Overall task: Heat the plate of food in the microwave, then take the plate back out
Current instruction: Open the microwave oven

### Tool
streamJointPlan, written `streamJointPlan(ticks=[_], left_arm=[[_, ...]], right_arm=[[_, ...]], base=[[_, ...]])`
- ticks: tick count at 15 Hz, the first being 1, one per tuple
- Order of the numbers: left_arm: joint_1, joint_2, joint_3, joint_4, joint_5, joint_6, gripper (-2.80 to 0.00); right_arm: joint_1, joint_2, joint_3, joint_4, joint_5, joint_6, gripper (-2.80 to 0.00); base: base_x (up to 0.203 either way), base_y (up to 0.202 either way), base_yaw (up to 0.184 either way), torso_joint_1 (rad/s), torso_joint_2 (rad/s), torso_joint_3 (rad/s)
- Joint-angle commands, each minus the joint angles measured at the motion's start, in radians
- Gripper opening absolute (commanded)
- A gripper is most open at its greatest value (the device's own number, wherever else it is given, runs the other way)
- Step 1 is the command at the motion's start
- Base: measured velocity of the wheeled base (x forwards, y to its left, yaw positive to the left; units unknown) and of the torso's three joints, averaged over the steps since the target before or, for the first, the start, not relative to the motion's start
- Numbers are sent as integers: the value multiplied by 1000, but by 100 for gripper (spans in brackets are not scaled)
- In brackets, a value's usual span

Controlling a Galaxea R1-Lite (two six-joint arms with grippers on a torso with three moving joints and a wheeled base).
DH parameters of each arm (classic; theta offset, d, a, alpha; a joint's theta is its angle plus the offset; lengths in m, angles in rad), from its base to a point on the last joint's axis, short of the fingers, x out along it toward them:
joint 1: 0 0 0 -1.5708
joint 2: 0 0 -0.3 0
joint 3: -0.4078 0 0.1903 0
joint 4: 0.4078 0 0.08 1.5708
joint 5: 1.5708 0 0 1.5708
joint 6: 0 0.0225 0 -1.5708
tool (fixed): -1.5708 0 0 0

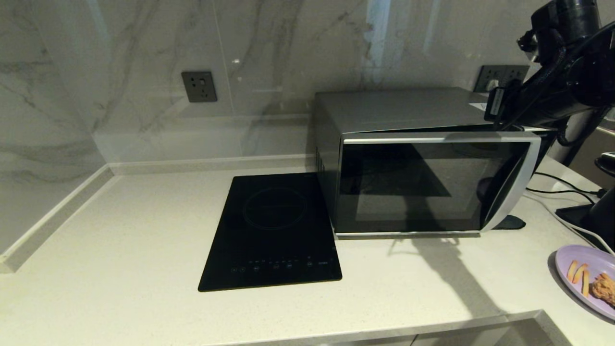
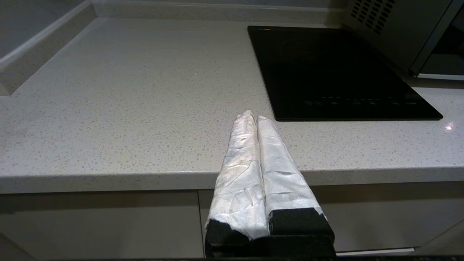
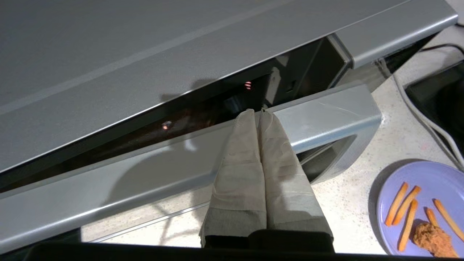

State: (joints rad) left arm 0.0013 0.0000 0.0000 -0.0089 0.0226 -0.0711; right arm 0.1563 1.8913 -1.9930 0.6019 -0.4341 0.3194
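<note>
The silver-grey microwave stands at the back right of the counter, its dark glass door ajar by a narrow gap. My right arm reaches down over the handle end. In the right wrist view my right gripper is shut, its tips at the door's top edge, beside the curved silver handle and against the gap. The lilac plate with fries and a chicken piece lies on the counter at the front right, apart from the gripper. My left gripper is shut and empty above the counter's front edge.
A flat black induction hob lies left of the microwave. Cables and a dark device sit on the counter right of the microwave. Marble walls with sockets close off the back and left.
</note>
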Motion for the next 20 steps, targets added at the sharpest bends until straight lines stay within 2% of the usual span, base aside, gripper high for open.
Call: streamJointPlan(ticks=[1,6,11,16,20], left_arm=[[0,2,0,0,0,-1,-280],[0,2,0,0,0,-1,-280],[0,2,0,0,0,-1,-280],[0,2,0,0,0,-1,-280],[0,2,0,0,0,-1,-280]], right_arm=[[-45,24,0,-13,19,0,-280],[-107,63,0,-33,76,-2,-280],[-109,41,9,-17,85,3,-280],[-107,-75,104,63,118,4,-280],[-79,-208,241,102,157,25,-280]], base=[[0,0,0,0,0,0],[0,0,0,0,0,0],[0,0,0,0,0,0],[0,0,0,0,0,0],[0,0,0,0,0,0]])
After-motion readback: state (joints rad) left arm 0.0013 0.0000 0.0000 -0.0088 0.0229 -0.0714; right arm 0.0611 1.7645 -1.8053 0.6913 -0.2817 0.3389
